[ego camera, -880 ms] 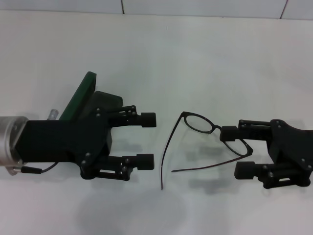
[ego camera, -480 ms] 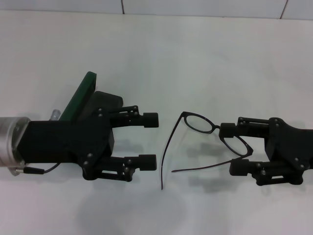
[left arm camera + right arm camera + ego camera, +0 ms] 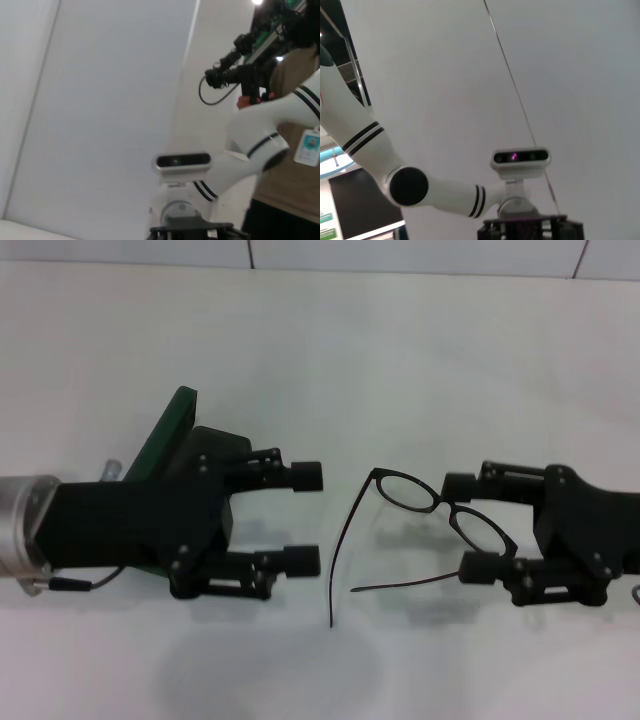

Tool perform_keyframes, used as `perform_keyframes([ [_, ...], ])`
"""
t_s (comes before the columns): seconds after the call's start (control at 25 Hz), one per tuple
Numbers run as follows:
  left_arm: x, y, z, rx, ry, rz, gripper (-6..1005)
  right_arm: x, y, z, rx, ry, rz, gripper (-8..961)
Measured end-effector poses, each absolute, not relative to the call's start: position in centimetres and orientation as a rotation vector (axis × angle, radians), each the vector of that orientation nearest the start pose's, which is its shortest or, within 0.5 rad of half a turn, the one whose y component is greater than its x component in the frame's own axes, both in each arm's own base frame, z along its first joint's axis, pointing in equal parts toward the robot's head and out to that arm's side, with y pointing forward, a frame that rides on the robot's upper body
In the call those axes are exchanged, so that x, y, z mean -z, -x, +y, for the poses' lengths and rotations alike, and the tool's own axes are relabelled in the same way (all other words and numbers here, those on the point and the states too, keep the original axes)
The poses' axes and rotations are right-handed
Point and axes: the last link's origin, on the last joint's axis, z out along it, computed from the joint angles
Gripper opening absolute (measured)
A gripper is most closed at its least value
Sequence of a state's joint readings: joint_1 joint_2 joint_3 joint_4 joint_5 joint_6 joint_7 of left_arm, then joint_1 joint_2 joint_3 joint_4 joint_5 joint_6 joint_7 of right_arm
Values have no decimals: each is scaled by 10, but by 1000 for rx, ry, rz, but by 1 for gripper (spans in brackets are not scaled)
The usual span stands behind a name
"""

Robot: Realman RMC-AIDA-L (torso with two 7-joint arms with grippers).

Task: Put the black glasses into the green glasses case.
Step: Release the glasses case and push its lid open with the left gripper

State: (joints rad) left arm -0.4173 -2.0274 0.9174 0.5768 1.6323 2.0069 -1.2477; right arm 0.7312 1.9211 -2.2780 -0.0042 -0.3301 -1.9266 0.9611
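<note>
- White, matte tabletop [image 3: 300,350] fills my head view, with a tiled wall edge along the far side.
- On it, near the middle and a bit toward my right, I see the black glasses [image 3: 420,525]: thin black-framed eyeglasses with two oval clear lenses, lying unfolded with both slender temple arms spread toward me.
- One temple arm curves down toward the near edge of the table; the other runs roughly sideways beneath the lenses toward my right gripper.
- My right gripper [image 3: 468,525], a bulky black two-finger unit, sits at the right end of the frame; its jaws are parted and hover well above the glasses, only overlapping the right-hand lens in my view.
- Neither fingertip is touching the frame; the glasses rest on the table.
- My left gripper [image 3: 305,518], the same black build on a silver-sleeved arm, hovers left of the glasses with its jaws spread wide and nothing between them, its tips near the curved temple arm in my view but well above it.
- Behind and partly under that gripper I see the green glasses case [image 3: 160,440], a dark green hard case, mostly hidden; only a slanted green edge shows, well apart from the glasses.
- Both wrist views point upward at white wall panels and the robot's own white body, showing neither the glasses nor the case.
</note>
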Motion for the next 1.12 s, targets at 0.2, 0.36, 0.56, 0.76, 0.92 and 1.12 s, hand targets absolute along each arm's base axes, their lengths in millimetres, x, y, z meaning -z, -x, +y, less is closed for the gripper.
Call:
perform_keyframes([
  [0.2,-36,232,279,1272,2816,-479,789,1,-228,294,-1355,2836,356,767],
  [0.36,-67,204,301,963,2829,-549,787,-21,-257,294,-1286,2670,342,767],
  [0.56,-96,171,306,590,2752,-645,785,-34,-273,284,-1287,2509,247,767],
  [0.76,-101,168,314,261,2585,-841,773,-35,-277,277,-1301,2480,246,767],
  [0.92,-88,187,328,-52,2400,-1004,758,-32,-278,276,-1293,2478,258,766],
  [1.12,-58,202,337,-325,2304,-1032,739,-31,-275,281,-1289,2481,246,766],
])
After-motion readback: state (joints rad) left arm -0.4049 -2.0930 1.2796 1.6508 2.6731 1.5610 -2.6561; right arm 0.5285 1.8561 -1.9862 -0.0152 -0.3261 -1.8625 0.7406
